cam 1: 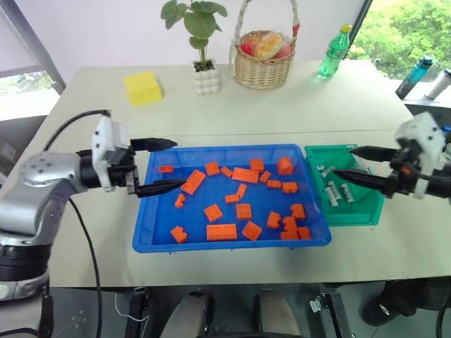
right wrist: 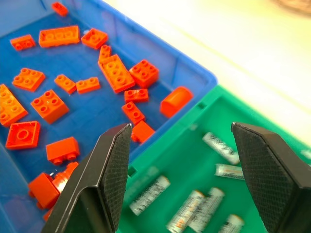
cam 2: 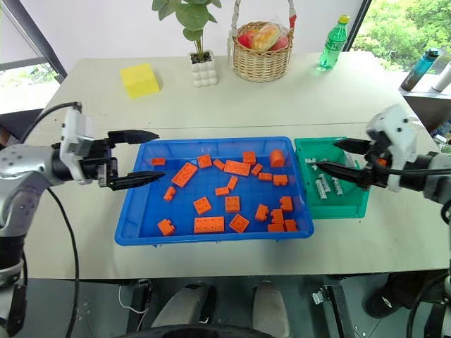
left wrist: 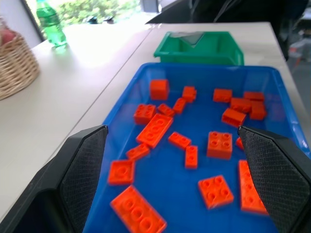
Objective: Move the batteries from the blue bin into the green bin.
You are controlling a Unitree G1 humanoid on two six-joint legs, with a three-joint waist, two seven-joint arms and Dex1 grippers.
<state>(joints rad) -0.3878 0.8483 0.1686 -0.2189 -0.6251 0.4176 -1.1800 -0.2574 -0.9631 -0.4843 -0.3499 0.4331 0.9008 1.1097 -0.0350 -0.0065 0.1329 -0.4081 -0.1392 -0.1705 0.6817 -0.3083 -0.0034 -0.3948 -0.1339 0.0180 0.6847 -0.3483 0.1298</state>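
The blue bin [cam 1: 225, 149] lies mid-table, with many orange bricks [cam 1: 222, 232] scattered in it. Against its right side stands the green bin [cam 1: 361, 214], and several silver batteries [cam 1: 333, 196] lie on its floor. My right gripper [cam 1: 344, 160] hovers open over the green bin with nothing between its fingers; the right wrist view looks past it [right wrist: 181, 127] onto the batteries [right wrist: 221, 148] below. My left gripper [cam 1: 179, 165] is open and empty over the blue bin's left rim, pointing across the bin [left wrist: 121, 104].
At the back of the table stand a wicker basket [cam 1: 264, 60] of fruit, a potted plant [cam 1: 204, 42], a green bottle [cam 1: 333, 53] and a yellow block [cam 1: 143, 88]. The table's front edge runs just below the bins.
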